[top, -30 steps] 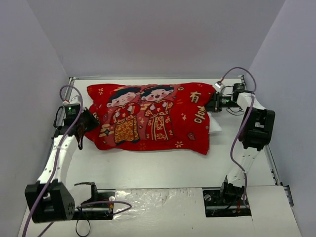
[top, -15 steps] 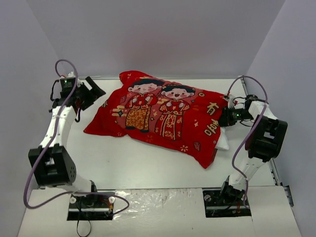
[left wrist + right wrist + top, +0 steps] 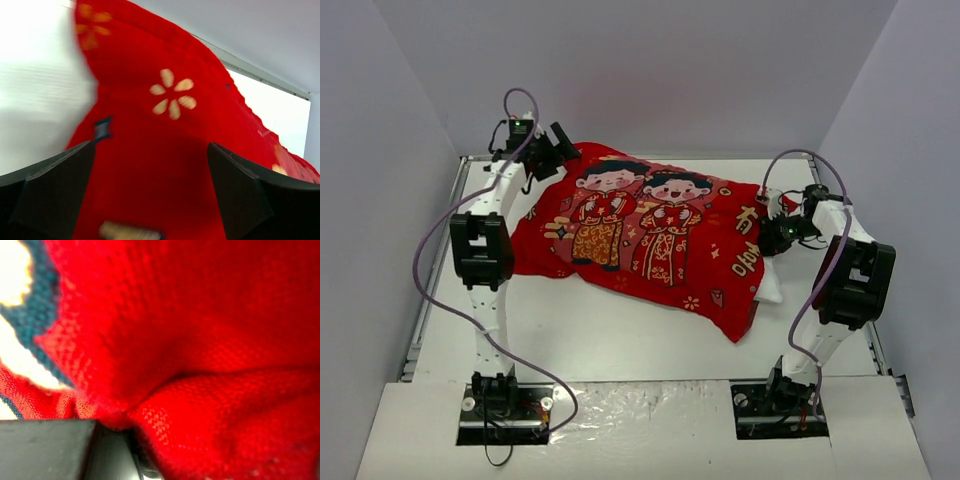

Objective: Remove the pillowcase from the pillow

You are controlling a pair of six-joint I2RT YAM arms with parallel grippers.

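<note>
Scene: a red pillowcase (image 3: 650, 240) printed with two cartoon figures lies spread across a white desk (image 3: 620, 340), between two robot arms.

Pillowcase: slanted on the desk, its far-left corner raised near the back wall and its near-right corner drooping toward the front edge.

Pillow: a sliver of the white pillow (image 3: 771, 286) pokes out at the right end, just under the red edge (the rest is hidden inside the cover).

Left gripper: the left gripper (image 3: 558, 152) hangs at the far-left corner of the pillowcase. In the wrist view its dark fingers (image 3: 50, 190) stand wide apart, released, with red cloth and a pale flower motif (image 3: 173, 98) filling the gap between them.

Right gripper: the right gripper (image 3: 767, 236) sits at the right end of the pillowcase, clenched on the cloth. Its wrist view is filled with red weave that puckers toward one dark finger (image 3: 45, 450) at the bottom; the other finger is hidden.
</note>
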